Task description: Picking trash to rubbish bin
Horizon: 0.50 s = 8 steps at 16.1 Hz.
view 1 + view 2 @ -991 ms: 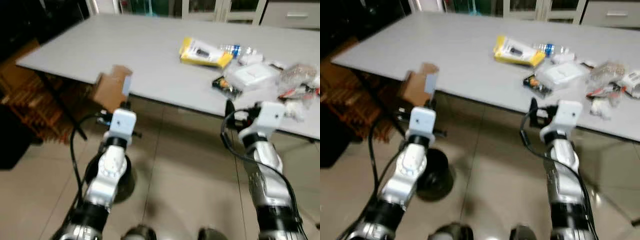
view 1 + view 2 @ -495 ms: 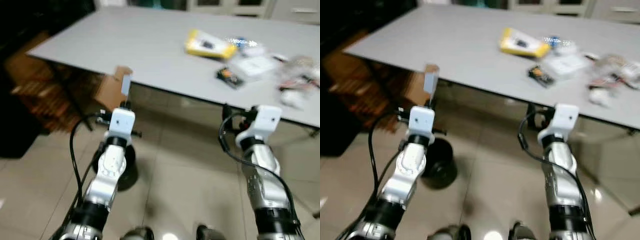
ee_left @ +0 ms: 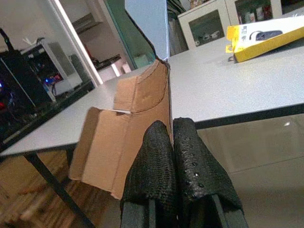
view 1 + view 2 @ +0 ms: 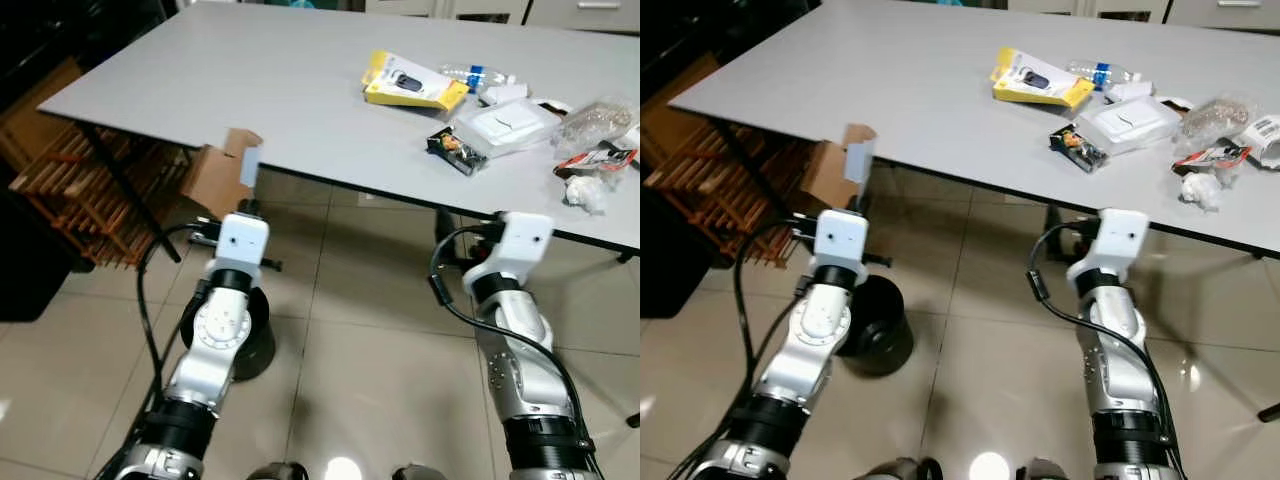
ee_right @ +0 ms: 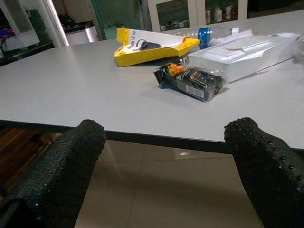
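Observation:
My left gripper (image 3: 172, 128) is shut on a piece of brown cardboard (image 4: 223, 174), held upright just in front of the grey table's (image 4: 250, 80) near edge. A black rubbish bin (image 4: 877, 337) stands on the floor below my left arm. My right gripper (image 5: 166, 130) is open and empty, level with the table edge and facing a dark snack wrapper (image 5: 190, 80). On the table's right part lie a yellow package (image 4: 412, 90), a plastic bottle (image 4: 478, 75), a clear white box (image 4: 508, 122), crumpled clear plastic (image 4: 598, 118), a red wrapper (image 4: 590, 160) and a crumpled tissue (image 4: 585, 193).
Wooden slats (image 4: 70, 185) are stacked under the table on the left, behind a slanted black table leg (image 4: 130, 205). A dark object (image 4: 25, 270) sits on the floor at far left. Tiled floor (image 4: 370, 340) lies between my arms.
The camera has shifted and the blur is gone. The left gripper keeps its hold on the cardboard and the right stays open; nothing on the table has moved.

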Available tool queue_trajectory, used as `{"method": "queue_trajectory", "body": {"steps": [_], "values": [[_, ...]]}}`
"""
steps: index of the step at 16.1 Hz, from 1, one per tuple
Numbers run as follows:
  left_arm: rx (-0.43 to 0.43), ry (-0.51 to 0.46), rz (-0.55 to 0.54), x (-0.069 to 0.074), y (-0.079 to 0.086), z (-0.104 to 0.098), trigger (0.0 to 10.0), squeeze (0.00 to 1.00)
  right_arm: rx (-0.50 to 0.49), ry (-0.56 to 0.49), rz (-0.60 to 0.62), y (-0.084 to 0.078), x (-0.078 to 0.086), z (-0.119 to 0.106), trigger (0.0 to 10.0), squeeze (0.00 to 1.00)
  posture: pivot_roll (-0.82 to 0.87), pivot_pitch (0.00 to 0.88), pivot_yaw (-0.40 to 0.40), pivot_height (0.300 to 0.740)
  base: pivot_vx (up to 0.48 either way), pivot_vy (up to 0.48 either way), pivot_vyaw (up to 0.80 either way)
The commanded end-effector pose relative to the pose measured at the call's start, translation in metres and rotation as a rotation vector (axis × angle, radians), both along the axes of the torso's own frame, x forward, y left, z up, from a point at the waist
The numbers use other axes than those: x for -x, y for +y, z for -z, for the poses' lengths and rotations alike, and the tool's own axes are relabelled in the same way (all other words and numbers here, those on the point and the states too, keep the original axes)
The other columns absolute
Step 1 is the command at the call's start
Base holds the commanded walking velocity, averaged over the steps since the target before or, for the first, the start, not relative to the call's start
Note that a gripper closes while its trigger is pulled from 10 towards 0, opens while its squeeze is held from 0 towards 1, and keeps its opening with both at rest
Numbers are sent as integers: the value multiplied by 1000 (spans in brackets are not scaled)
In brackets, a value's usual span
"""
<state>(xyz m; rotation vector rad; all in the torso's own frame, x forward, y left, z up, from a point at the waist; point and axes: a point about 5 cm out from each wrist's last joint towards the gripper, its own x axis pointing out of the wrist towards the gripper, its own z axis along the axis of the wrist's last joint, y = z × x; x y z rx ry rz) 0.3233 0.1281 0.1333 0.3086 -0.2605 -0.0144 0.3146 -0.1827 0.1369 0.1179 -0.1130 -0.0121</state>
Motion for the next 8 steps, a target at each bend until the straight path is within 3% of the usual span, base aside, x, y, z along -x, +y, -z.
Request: {"method": "queue_trajectory", "body": {"steps": [1,8], "values": [[-5,13,4,1,-2,3,10000,0,10,7,11,-4,1,1,10000,0,33,175,102,740,311,0,0],[-12,0,43,7,-9,1,10000,0,23,19,-16,-2,3,0,10000,0,57,277,90,740,35,0,0]]}}
